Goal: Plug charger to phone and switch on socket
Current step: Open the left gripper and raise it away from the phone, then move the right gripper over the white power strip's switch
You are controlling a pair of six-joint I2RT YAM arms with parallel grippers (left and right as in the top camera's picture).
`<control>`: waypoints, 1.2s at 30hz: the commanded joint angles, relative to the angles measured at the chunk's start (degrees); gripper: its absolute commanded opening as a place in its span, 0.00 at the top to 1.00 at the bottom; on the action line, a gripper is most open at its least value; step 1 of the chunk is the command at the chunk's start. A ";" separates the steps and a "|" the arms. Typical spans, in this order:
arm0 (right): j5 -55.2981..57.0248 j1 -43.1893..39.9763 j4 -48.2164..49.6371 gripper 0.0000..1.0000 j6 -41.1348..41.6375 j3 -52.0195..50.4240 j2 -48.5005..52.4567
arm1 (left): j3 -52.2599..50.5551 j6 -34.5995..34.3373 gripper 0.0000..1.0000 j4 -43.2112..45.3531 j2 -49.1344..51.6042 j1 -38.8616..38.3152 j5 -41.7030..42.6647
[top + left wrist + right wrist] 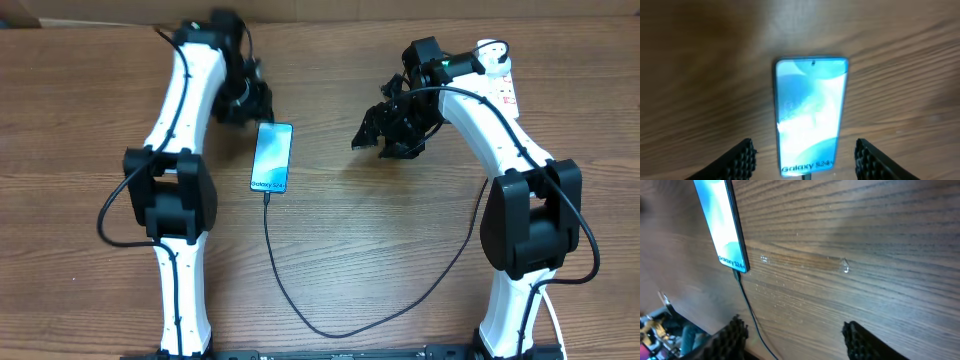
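Note:
The phone (pixel 272 158) lies flat on the wooden table, its blue-teal screen lit. The charger's thin black cable (pixel 330 330) is plugged into the phone's near short end, loops toward the table's front edge, then runs up behind my right arm. The connector tip (pixel 737 272) sits in the phone (pixel 720 225). The white socket strip (pixel 503 78) lies at the back right, partly hidden by my right arm. My left gripper (pixel 253 104) hovers just beyond the phone's far end, open, with the phone (pixel 810 110) below its fingers (pixel 740 160). My right gripper (pixel 378 143) is open and empty, right of the phone.
Bare wood-grain table (pixel 380 230) stretches between the two arms. The cable (pixel 747 305) passes well below the right gripper's left finger (pixel 730 340) without touching it. Both arm bases stand at the front edge.

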 commanded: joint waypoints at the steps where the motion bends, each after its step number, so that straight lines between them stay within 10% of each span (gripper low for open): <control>1: 0.76 -1.22 -0.90 0.43 -0.37 5.88 -2.97 | 11.65 -0.20 0.36 -4.20 -0.52 1.18 -0.37; 15: 21.09 -13.42 -14.19 0.56 5.07 29.59 -3.58 | 37.13 -0.20 0.00 -13.27 -0.52 1.27 -0.42; 22: 33.11 -21.79 -11.63 0.23 4.07 28.96 -3.04 | 36.96 -0.17 0.01 -13.27 -0.52 1.27 -0.63; 36: 40.02 -26.84 0.31 0.15 1.18 28.70 6.73 | 36.96 -0.17 0.00 -13.27 -0.52 1.27 -0.63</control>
